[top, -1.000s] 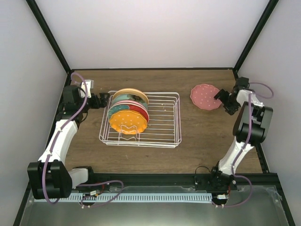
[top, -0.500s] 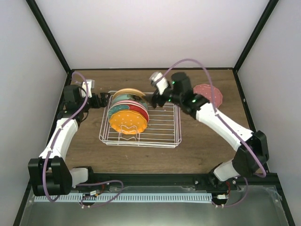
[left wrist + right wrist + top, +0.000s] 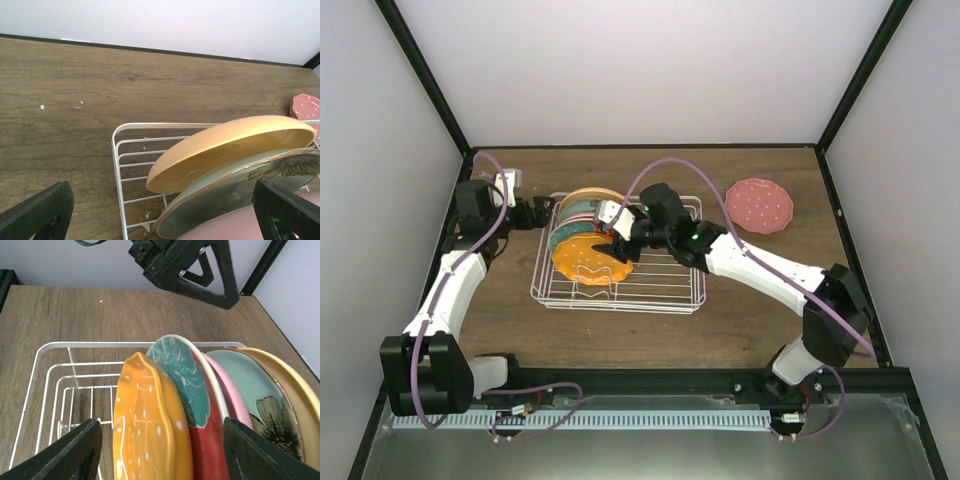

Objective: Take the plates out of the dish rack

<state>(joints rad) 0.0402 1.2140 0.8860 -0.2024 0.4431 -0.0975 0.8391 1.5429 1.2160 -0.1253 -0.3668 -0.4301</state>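
Right gripper [image 3: 160, 452]: fingers wide apart, holding nothing, poised at the dotted orange plate [image 3: 150, 425] and the red-and-teal plate [image 3: 192, 390].
Left gripper [image 3: 160, 215]: parted, empty, near the pale yellow plate [image 3: 225, 145].
Plates: five upright in the dish rack [image 3: 665, 290]; the dotted pink plate [image 3: 758, 205] lies on the table [image 3: 750, 290].
Risk: I reckon closing this wide pinches two plates, or tips the leaning neighbours.

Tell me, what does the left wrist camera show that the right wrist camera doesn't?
Only the left wrist view shows the dotted pink plate, lying on the wooden table beyond the dish rack. Only the right wrist view shows the dotted orange plate and the red-and-teal plate, the two nearest that camera. Both show the rack, the table, the pale yellow plate, the teal plate and a plain pink plate.
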